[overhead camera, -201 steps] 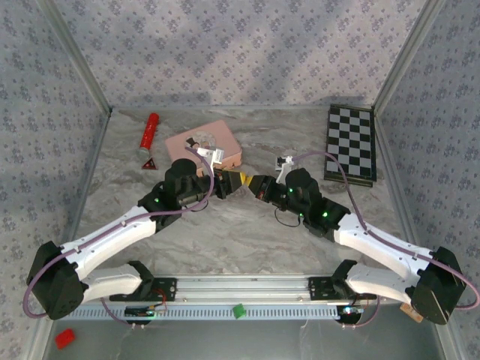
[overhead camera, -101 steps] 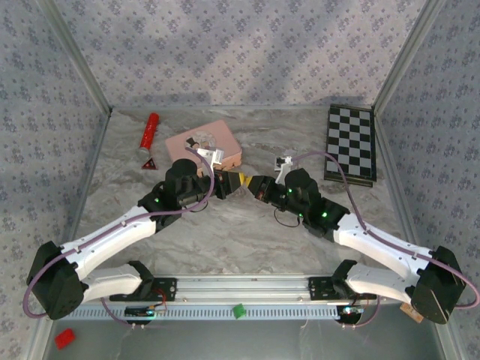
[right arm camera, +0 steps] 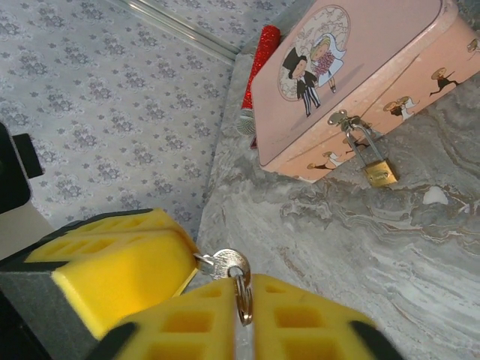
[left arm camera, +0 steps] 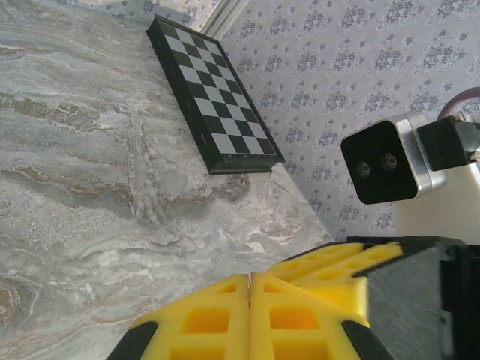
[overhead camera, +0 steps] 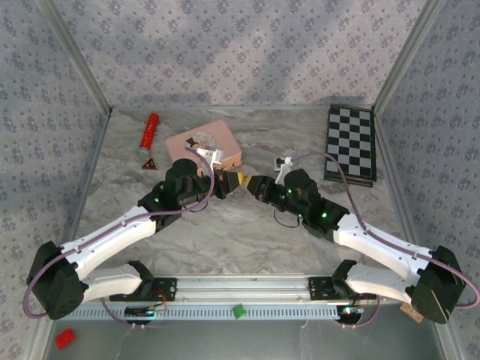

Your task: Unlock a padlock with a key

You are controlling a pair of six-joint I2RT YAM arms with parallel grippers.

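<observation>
Left tool [left arm camera: 250, 279] clamps the key, right tool [right arm camera: 241, 289] is letting go of it. Padlock [right arm camera: 380, 172] hangs from the pink tin [right arm camera: 360, 67], shackle up, body down.

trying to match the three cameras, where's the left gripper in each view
Top external: left gripper at centre, tip against the right gripper, just below the pink tin in the picture.
Left wrist: left gripper at bottom centre, yellow and pressed shut.
Right wrist: left gripper at lower left, its tip at the key.
Shared landmark: the marbled table, in all three.
</observation>
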